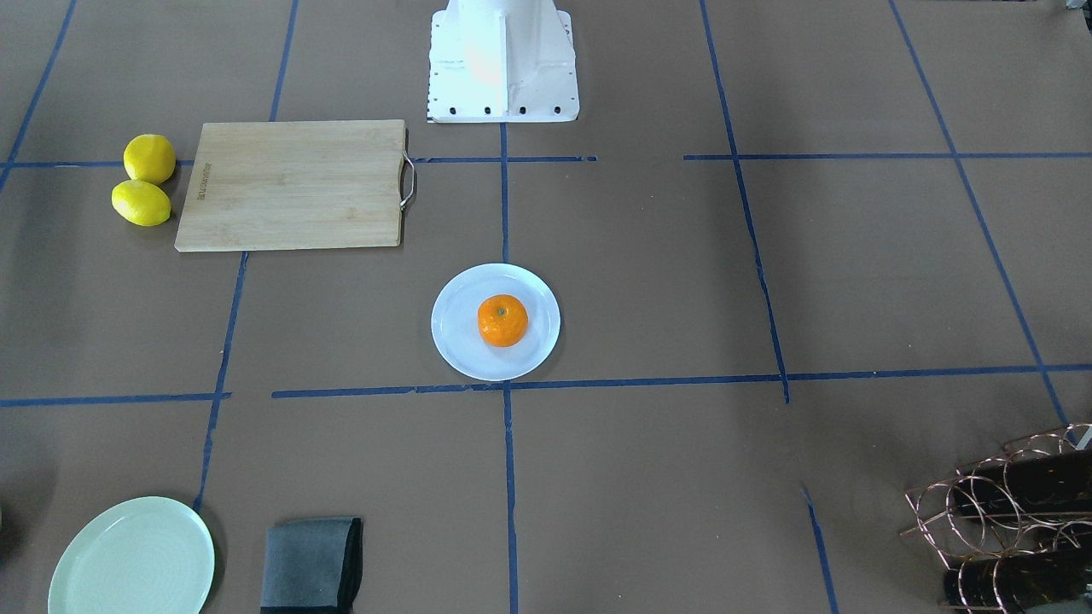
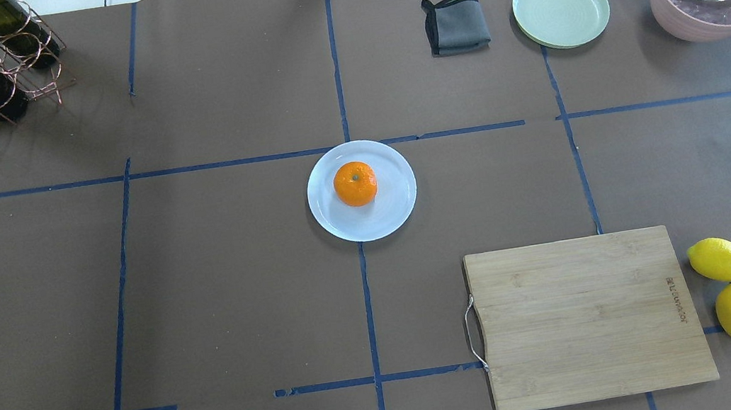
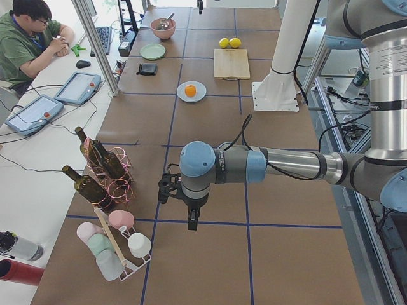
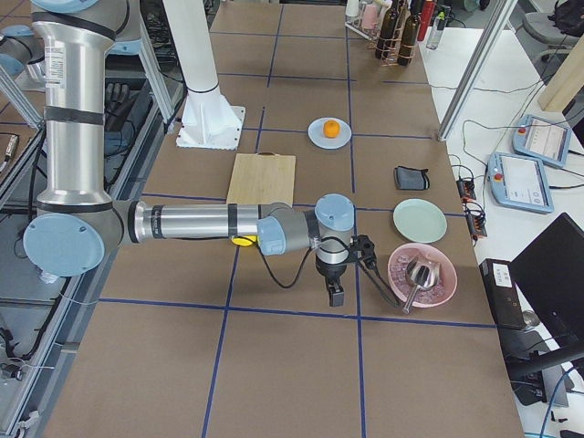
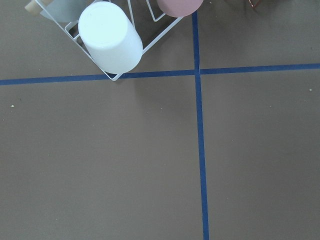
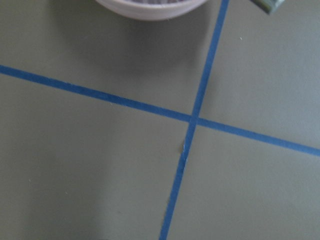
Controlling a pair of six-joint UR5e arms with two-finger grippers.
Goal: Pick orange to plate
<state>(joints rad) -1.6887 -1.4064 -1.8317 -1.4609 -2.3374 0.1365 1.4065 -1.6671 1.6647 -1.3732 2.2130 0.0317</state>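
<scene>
Here the orange (image 1: pixel 502 321) is shown resting on the plate (image 1: pixel 452 341), near its middle, with the stem dimple turned upward. The plate is set on the table (image 2: pixel 206 292) at a crossing of blue tape lines (image 2: pixel 367 305), in front of the robot's base.

The left gripper (image 3: pixel 193 223) is seen only in the exterior left view. It points down over the table near the bottle rack (image 3: pixel 105 168), well apart from the plate. How far its jaws are parted cannot be told, but nothing is held. In the left wrist view cups on a wire stand and a tape crossing are recorded.

The right gripper (image 4: pixel 335 297) is seen in the exterior right view, pointing down just beside the pink bowl (image 4: pixel 438 290), in which a spoon (image 4: pixel 422 272) lies. Its opening likewise cannot be told.

A cutting board (image 2: pixel 585 317) is placed on the robot's right, with two lemons (image 2: pixel 719 259) just beside its outer edge. A pale green plate (image 2: pixel 560 8) and a grey cloth (image 2: pixel 457 24) are laid along the far edge.
</scene>
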